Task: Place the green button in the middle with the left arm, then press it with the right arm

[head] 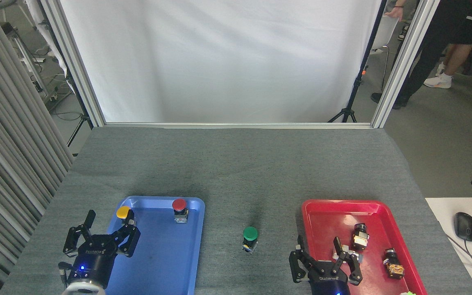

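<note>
Judging from the layout, the placing step looks finished: the green button (250, 234) stands upright on the bare grey table (236, 164) between the two trays, touched by nothing. Whether it has been pressed cannot be read from its cap, so I would count the press as either just made or yet to come.

Nearest, at about 5 o'clock from the button, the right gripper (325, 262) hangs over the near-left corner of the red tray (314, 209), fingers spread wide and holding nothing. At about 8 o'clock, the left gripper (101, 239) sits over the left edge of the blue tray (195, 203), likewise splayed and empty. Both carry white lettering on the black palm (it reads upside down from here and looks like "ROBOTIQ", though I cannot be certain).

Further off, at 10 o'clock, the yellow-capped button (123, 212) and the red-capped button (179, 205) stand in the blue tray's far end. The red tray holds a few toppled switch parts (359, 237), no writing legible.

Beyond the table hangs a white screen (219, 61); a person's legs (441, 61) show at 1 o'clock.
</note>
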Robot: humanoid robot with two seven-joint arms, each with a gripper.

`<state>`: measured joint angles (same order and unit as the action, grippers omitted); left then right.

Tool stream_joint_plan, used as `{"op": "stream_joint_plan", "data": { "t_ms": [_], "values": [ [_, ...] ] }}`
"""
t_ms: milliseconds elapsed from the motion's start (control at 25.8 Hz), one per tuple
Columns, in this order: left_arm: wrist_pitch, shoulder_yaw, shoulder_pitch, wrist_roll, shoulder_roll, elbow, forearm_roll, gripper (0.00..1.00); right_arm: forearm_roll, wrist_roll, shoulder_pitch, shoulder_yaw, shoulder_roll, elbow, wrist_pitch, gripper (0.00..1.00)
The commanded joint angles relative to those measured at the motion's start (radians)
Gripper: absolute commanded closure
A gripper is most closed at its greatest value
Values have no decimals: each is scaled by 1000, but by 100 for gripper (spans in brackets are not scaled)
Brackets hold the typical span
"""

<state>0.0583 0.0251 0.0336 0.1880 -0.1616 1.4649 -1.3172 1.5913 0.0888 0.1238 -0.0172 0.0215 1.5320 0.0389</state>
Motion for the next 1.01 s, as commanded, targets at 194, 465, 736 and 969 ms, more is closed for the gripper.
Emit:
{"op": "stream_joint_plan", "data": {
  "t_ms": [194,465,736,969],
  "values": [
    [0,-2,-11,-2,-4,-11,-4,0,-22,-1,74,82,-29,100,-7,0],
    [0,-1,-6,-2,-9,-28,-4,0,-30,0,74,79,-55,137,4,0],
    [31,-2,-4,-1,-10,-29,-4,0,-25,2,65,48,-77,148,-4,0],
    [35,-2,-6,7,-9,-34,-5,0,-27,8,66,48,-81,149,-8,0]
  ]
}}
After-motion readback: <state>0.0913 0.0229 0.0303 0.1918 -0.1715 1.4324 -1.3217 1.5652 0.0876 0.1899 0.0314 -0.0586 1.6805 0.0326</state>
